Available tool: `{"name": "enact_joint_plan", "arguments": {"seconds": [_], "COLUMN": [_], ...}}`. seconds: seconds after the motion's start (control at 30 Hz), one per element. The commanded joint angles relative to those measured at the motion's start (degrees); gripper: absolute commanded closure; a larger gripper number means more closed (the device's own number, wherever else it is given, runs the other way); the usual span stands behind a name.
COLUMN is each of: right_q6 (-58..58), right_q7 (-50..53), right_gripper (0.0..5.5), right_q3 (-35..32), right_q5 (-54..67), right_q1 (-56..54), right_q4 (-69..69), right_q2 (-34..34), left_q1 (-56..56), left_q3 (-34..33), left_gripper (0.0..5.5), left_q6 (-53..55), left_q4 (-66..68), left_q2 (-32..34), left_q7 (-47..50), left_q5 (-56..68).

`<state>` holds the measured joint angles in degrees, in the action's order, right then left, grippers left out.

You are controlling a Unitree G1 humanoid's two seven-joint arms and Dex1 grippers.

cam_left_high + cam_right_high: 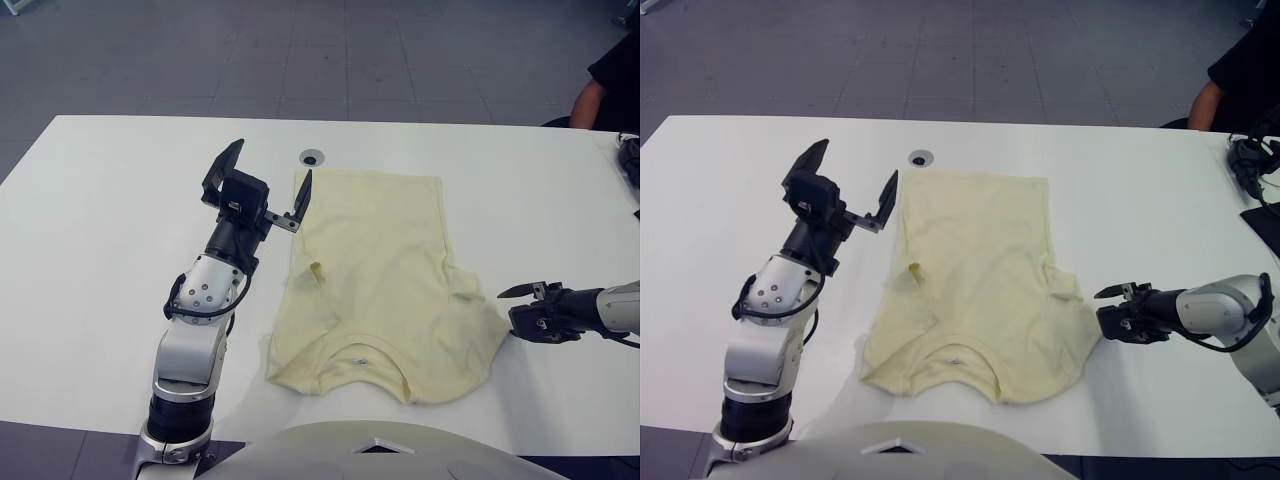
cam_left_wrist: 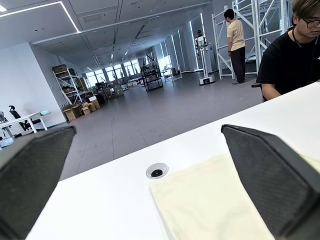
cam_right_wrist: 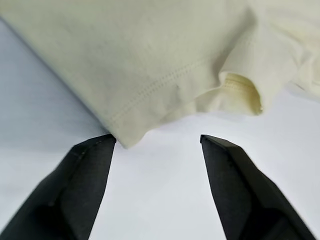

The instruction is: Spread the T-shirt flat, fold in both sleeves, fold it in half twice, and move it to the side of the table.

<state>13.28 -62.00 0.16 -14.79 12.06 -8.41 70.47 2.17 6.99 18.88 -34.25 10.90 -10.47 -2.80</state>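
A pale yellow T-shirt [image 1: 380, 280] lies on the white table [image 1: 100, 220], collar toward me and hem at the far side. Its left sleeve is folded in over the body, while the right sleeve [image 3: 150, 60] spreads out to the right. My left gripper [image 1: 273, 160] is raised above the table by the shirt's far left hem corner [image 2: 210, 200], open and holding nothing. My right gripper [image 1: 1100, 310] is low over the table just right of the right sleeve, open, with the sleeve's edge near one fingertip [image 3: 95, 150].
A round cable hole [image 1: 313, 157] sits in the table just beyond the hem. A person in black sits at the far right corner [image 1: 610, 80], with dark items [image 1: 1245, 160] on the table's right edge. Bare tabletop stretches to the left.
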Motion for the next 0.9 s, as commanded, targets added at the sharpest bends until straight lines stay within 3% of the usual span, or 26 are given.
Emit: {"name": "enact_joint_plan", "arguments": {"seconds": [0.03,0.5,0.9], "right_q6": [0.0,-0.3,-0.5], "right_q7": [0.0,-0.4,0.0], "right_gripper": [3.15,5.47,5.47], "right_q3": [0.3,-0.6,-1.4], "right_q5": [0.7,2.6,3.3], "right_q1": [0.2,1.6,1.8], "right_q4": [-0.1,-0.5,-1.9], "right_q2": [-0.3,0.3,0.2], "left_q1": [-0.1,0.2,0.3], "left_q3": [-0.5,-0.5,-0.7], "left_gripper": [0.1,0.1,0.1], "left_q6": [0.7,0.8,0.6], "left_q4": [-0.3,0.0,0.4], "left_q2": [0.5,0.7,1.1], "left_q7": [-0.1,-0.1,-0.2], "left_q5": [-0.4,-0.3,0.1]}}
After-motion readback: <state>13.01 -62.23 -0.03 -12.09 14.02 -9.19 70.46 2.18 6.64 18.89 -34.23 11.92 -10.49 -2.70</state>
